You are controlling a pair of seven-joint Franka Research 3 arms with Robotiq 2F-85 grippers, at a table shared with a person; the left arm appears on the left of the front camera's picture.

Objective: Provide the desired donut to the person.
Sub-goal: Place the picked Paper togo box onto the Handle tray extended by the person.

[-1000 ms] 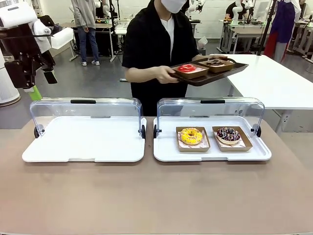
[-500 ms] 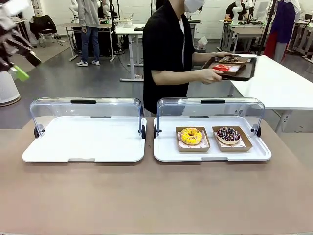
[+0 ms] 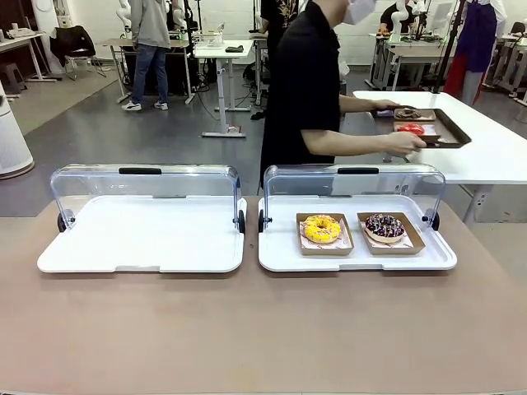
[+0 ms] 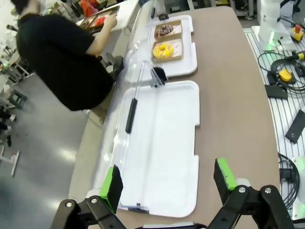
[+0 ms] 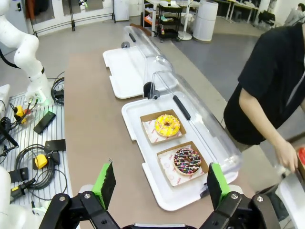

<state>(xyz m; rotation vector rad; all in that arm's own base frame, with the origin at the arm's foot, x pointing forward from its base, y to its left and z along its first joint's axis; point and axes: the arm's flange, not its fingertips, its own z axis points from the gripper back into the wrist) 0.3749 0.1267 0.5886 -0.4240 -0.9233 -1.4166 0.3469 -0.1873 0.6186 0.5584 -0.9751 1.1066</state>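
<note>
A yellow-iced donut (image 3: 322,228) and a chocolate donut with sprinkles (image 3: 384,225) lie in brown paper trays on the right white tray (image 3: 280,251). The person (image 3: 309,82) has turned away and holds a dark tray (image 3: 450,130) with a red donut (image 3: 411,129) over the side table. From high up, my left gripper (image 4: 169,183) moves open, off to the left of the empty left tray (image 4: 162,143). The right gripper (image 5: 160,186) is open too, with the yellow donut (image 5: 167,125) and the sprinkled donut (image 5: 187,160) ahead of it. Which donut is desired, I cannot tell.
Both trays have clear lids (image 3: 144,185) tilted open at the back. A white side table (image 3: 494,156) stands at the right behind the brown table (image 3: 263,329). Cables and small devices (image 5: 38,157) lie beside the table on the robot's side.
The person turned to the right and carried the dark tray from in front of the body to the side table. My left arm rose out of the front view at the left.
</note>
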